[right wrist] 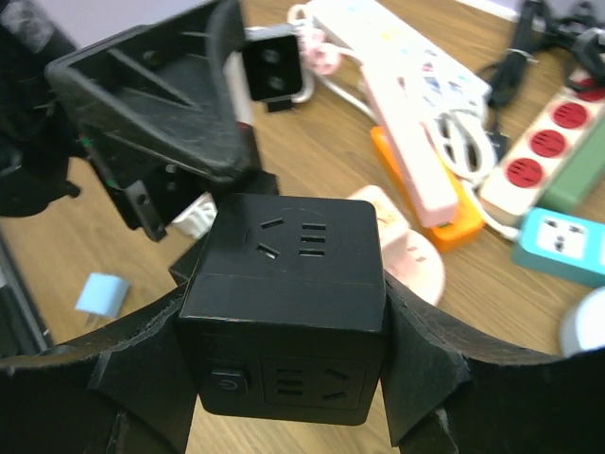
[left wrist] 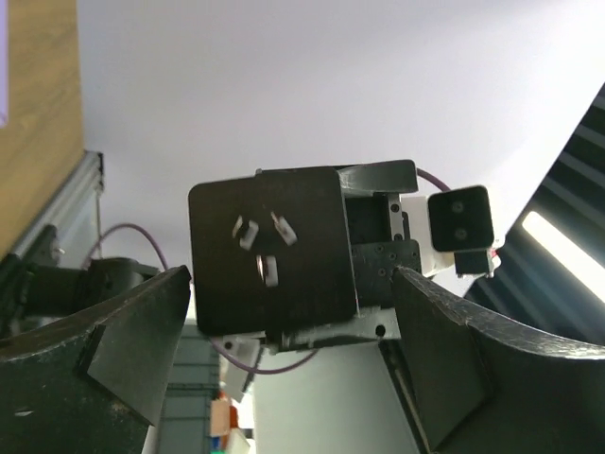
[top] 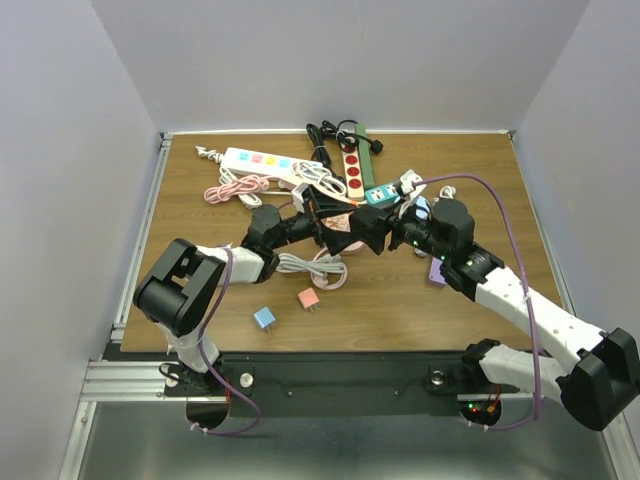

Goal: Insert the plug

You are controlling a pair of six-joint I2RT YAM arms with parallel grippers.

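Note:
My right gripper [top: 378, 236] [right wrist: 284, 378] is shut on a black cube socket [right wrist: 288, 284], held above the middle of the table [top: 480, 180]; its top and front faces show three-pin slots and a power button. In the left wrist view the cube's far face [left wrist: 269, 246] shows three pale pin marks. My left gripper [top: 325, 218] [left wrist: 293, 317] is open and empty, its fingers [left wrist: 123, 331] spread wide just in front of the cube. A small blue plug [top: 264, 318] and a salmon plug [top: 308, 298] lie near the front edge.
Behind the grippers lie a white power strip [top: 262, 161], a red-socket strip [top: 351, 168], a teal adapter [top: 381, 194], a pink cable [top: 238, 188] and black cords. A white cable coil [top: 312, 265] lies under the left gripper. A purple item [top: 437, 270] lies beneath the right arm.

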